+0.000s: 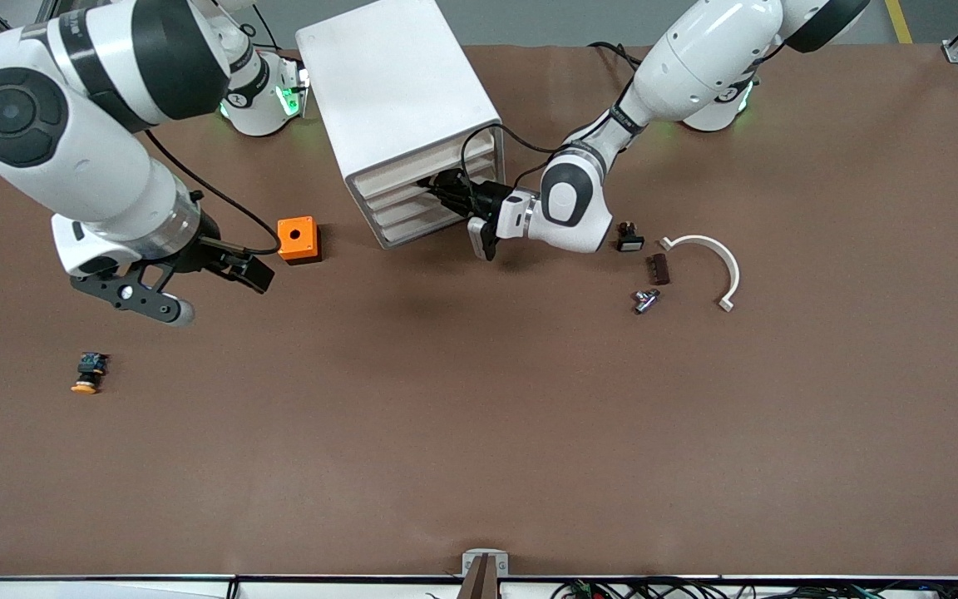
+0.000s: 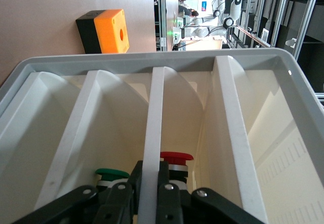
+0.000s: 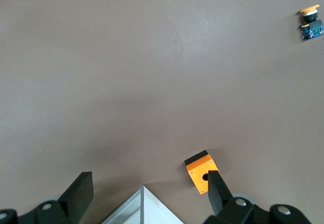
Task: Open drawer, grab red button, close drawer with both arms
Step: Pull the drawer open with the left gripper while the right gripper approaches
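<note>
Drawer [image 2: 152,113] holds the button [image 2: 175,159] — left gripper [image 2: 149,193] straddles a divider; right gripper [image 3: 147,193] spread wide.

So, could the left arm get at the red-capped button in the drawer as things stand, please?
Not yet. The left gripper is already at the drawer, fingers straddling a divider. The button sits just ahead in a drawer still pushed in, and that divider may hamper closing on it.

Left arm reaching low and sideways, wrist level, left gripper [image 1: 446,190] with fingers close together; right arm waiting raised, right gripper [image 1: 217,287] angled down, fingers spread wide.
</note>
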Tool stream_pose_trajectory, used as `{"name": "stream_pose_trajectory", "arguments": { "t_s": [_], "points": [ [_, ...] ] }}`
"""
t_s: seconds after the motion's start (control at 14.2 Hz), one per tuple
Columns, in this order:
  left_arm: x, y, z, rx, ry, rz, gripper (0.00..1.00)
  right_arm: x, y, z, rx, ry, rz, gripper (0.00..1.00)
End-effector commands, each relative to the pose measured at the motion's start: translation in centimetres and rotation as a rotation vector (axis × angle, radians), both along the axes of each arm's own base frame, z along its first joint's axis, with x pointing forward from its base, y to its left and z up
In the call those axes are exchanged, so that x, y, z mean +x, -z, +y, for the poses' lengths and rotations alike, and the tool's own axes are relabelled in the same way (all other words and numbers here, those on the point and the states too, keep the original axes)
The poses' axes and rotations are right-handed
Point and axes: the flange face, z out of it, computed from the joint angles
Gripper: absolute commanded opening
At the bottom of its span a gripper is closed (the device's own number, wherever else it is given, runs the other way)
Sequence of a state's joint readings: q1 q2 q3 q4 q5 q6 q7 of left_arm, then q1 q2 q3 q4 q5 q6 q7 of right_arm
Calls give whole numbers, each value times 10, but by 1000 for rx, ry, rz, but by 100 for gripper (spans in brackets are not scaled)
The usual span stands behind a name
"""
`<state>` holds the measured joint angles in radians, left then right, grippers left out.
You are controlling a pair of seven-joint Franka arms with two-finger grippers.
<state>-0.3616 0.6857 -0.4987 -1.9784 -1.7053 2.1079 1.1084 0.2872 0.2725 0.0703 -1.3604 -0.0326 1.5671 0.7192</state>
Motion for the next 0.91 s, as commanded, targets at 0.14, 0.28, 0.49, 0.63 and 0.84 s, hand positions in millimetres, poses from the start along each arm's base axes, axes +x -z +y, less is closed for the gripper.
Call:
{"name": "stream_pose_trajectory", "arguments": {
  "t_s": [0.14,0.28,0.49,0.63,0.84],
  "points": [
    [33,-7,10,-20,-67,14,0,-6,4,20,-33,35,-10,100],
    [55,-8,20,-6,-100,12,0,-8,6,27,-33,62,-11,100],
    [86,-8,38,18,-127,-22,0,-15,12,51,-42,102,-6,100],
    [101,-8,47,30,-146,-18,0,-22,16,67,-48,123,-5,100],
    [133,-8,70,33,-204,-26,0,-31,25,94,-57,170,-5,100]
  ]
}}
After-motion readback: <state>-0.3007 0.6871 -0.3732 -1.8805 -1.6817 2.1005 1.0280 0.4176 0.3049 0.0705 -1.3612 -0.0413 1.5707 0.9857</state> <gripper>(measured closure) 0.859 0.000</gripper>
